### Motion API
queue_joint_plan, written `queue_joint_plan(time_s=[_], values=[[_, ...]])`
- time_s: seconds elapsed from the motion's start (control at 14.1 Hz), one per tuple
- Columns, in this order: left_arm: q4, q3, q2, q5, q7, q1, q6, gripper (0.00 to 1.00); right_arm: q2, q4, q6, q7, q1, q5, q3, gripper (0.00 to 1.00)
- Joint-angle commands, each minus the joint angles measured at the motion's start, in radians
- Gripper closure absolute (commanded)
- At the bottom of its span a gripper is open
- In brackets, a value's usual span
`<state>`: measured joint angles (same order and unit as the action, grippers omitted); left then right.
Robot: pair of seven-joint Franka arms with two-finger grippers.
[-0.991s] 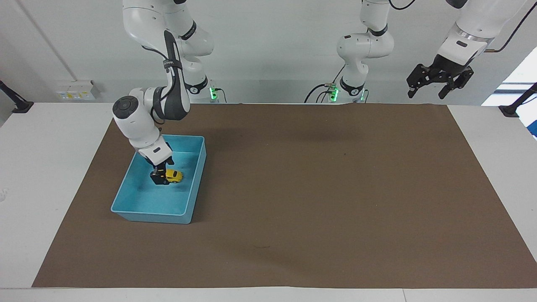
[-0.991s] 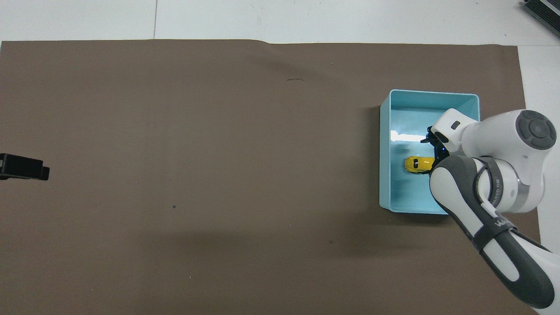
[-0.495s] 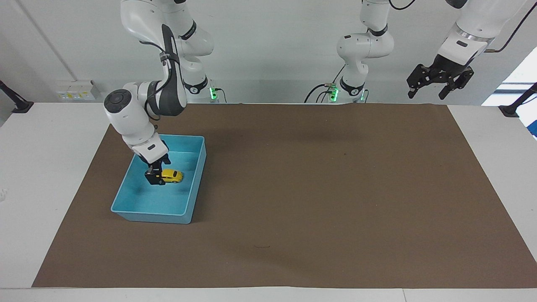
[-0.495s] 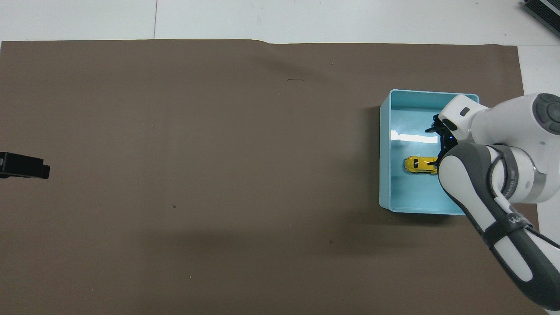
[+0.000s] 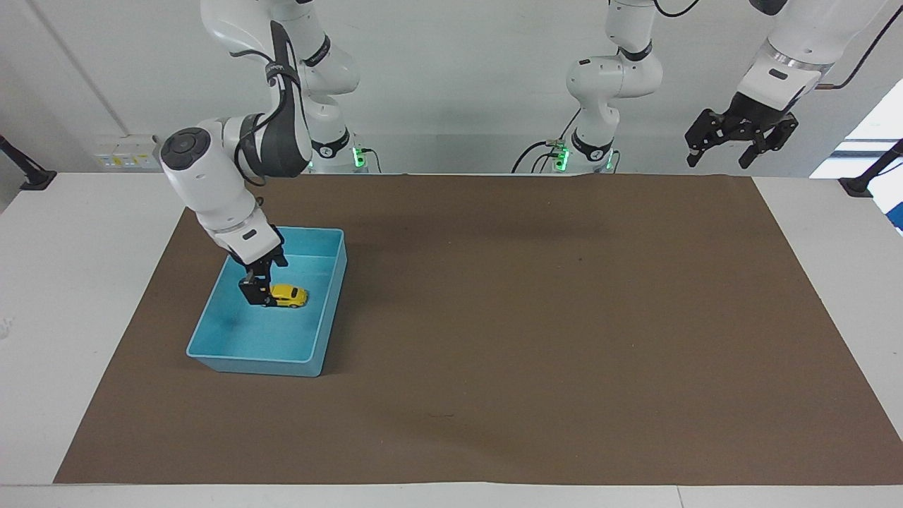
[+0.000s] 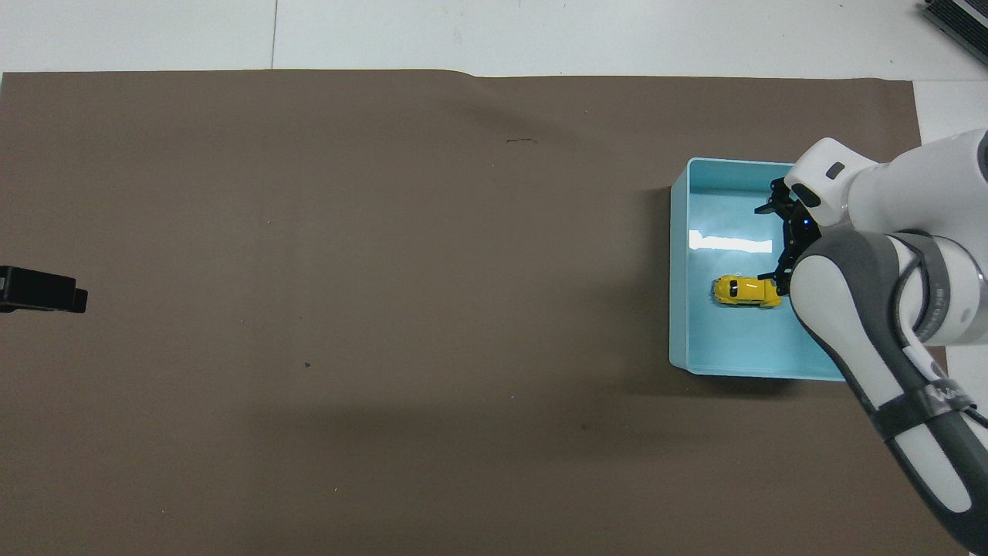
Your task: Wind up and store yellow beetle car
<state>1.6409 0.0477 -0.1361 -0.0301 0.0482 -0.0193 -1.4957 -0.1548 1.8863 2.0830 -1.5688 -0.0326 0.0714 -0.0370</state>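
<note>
The yellow beetle car (image 5: 289,295) lies on its wheels on the floor of the blue bin (image 5: 321,331); it also shows in the overhead view (image 6: 746,291) inside the bin (image 6: 679,262). My right gripper (image 5: 266,279) is open and empty over the bin, with one finger (image 6: 773,277) above the car's end toward the right arm's end of the table. I cannot tell whether that finger touches the car. My left gripper (image 5: 741,137) is open and empty, and waits raised over the table's edge at the left arm's end; only its tip (image 6: 42,289) shows from overhead.
A brown mat (image 5: 536,317) covers most of the white table (image 5: 77,296). The blue bin stands on the mat at the right arm's end. Nothing else lies on the mat.
My right gripper has moved toward the right arm's end of the table and risen. The car stays on the bin floor. The left arm has not moved.
</note>
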Motion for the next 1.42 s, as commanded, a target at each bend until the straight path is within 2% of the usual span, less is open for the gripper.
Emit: queue_joint_plan(time_s=[0.0, 0.35, 0.92, 1.34], values=[[-0.010, 0.006, 0.004, -0.002, -0.004, -0.013, 0.012, 0.00, 0.006, -0.045, -0.060, 0.026, -0.013, 0.033, -0.006, 0.00], [-0.010, 0.006, 0.003, -0.002, -0.004, -0.013, 0.012, 0.00, 0.102, -0.052, -0.118, 0.183, 0.005, 0.030, 0.006, 0.00], [-0.010, 0.006, 0.004, -0.002, -0.005, -0.013, 0.012, 0.00, 0.127, -0.148, -0.236, 0.344, 0.000, 0.028, 0.046, 0.00], [-0.010, 0.006, 0.003, -0.002, -0.005, -0.013, 0.012, 0.00, 0.152, -0.165, -0.288, 0.582, -0.001, 0.018, 0.037, 0.00]])
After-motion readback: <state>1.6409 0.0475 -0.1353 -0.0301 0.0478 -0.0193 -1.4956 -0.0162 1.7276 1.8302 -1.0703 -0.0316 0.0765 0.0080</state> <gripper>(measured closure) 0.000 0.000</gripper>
